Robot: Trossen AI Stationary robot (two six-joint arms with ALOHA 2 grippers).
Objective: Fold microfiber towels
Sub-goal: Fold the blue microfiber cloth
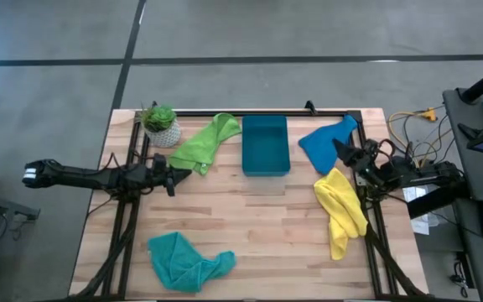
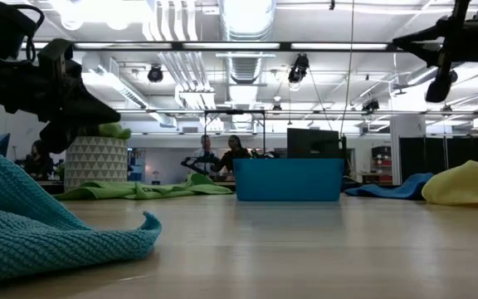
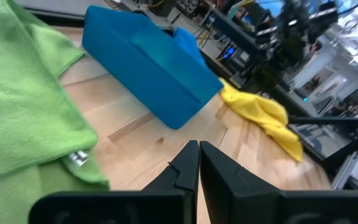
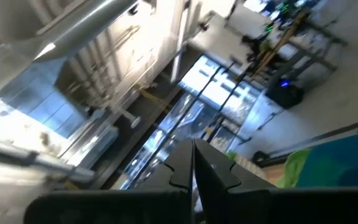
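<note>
A rigid teal-blue plastic bin [image 1: 265, 145] is seen at the far middle of the wooden table [image 1: 258, 226], and the rest is placed from it. The lime green towel [image 1: 205, 143] is spread crumpled just to the left of the bin, with a small potted plant [image 1: 160, 123] in a white patterned pot beyond the towel's left end. The blue towel [image 1: 325, 141] is bunched to the right of the bin, near the table's far right corner, and the yellow towel [image 1: 340, 208] is draped nearer along the right edge, to the bin's right and forward of it. The teal towel [image 1: 184, 261] is heaped well apart from the bin, toward the near left of the table. None of the four towels is folded. The left gripper [image 1: 183, 174] is held above the table just left of the bin, at the near end of the green towel, its fingers [image 3: 184, 167] pressed together on nothing. The right gripper [image 1: 339, 148] is raised over the blue towel to the bin's right, its fingers [image 4: 185, 163] likewise clenched and empty, tilted upward toward the ceiling.
</note>
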